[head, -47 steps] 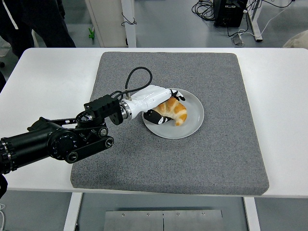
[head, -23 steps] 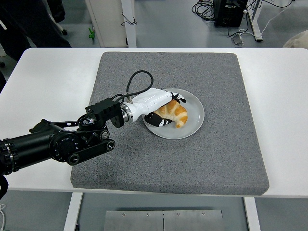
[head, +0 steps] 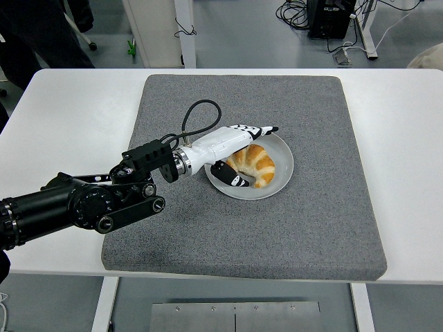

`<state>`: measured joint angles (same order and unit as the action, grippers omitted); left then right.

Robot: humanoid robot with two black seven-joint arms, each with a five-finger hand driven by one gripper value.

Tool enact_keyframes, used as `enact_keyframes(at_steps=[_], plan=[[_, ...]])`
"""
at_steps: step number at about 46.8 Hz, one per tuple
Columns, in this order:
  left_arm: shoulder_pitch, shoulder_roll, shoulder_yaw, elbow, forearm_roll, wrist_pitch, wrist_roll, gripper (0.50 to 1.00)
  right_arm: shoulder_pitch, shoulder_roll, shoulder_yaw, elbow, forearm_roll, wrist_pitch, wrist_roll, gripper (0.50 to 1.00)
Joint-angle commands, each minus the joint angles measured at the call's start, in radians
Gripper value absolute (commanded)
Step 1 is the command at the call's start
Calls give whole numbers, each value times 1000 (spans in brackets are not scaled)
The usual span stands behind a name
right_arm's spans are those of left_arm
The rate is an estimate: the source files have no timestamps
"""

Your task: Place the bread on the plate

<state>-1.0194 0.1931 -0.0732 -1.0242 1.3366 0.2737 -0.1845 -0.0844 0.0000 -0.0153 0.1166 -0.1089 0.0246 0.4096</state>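
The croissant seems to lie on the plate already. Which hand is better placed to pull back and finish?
The left. The left hand is at the plate, fingers spread open beside the croissant, so it only needs to withdraw. The right hand is not in view.

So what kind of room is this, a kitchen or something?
More likely a robotics lab or test room than a kitchen. The croissant and plate sit on a grey mat on a plain white table, and loose cables and equipment lie on the floor behind.
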Motion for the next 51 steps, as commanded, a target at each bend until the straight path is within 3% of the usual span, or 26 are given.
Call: enact_keyframes(at_steps=[1,9,20,30,45,51], plan=[[-4,3,-3,-7,-45,-1,-6,960,0,0,0,0,0,0,0,1000],[-10,14,-36,-13,-191,-30,-15,963,-1,0,0,0,0,0,0,1000],[1,31,-195,-11,-358,-192,-15,966,0,0,0,0,0,0,0,1000],[7,68,-238,-1,-560,-195,-15,966,0,0,0,0,0,0,0,1000],[24,57,-312,58,-790,-188,-18,968,0,0,0,0,0,0,0,1000],[39,29,-355,137,-863,-188,-75,968,-1,0,0,0,0,0,0,1000]])
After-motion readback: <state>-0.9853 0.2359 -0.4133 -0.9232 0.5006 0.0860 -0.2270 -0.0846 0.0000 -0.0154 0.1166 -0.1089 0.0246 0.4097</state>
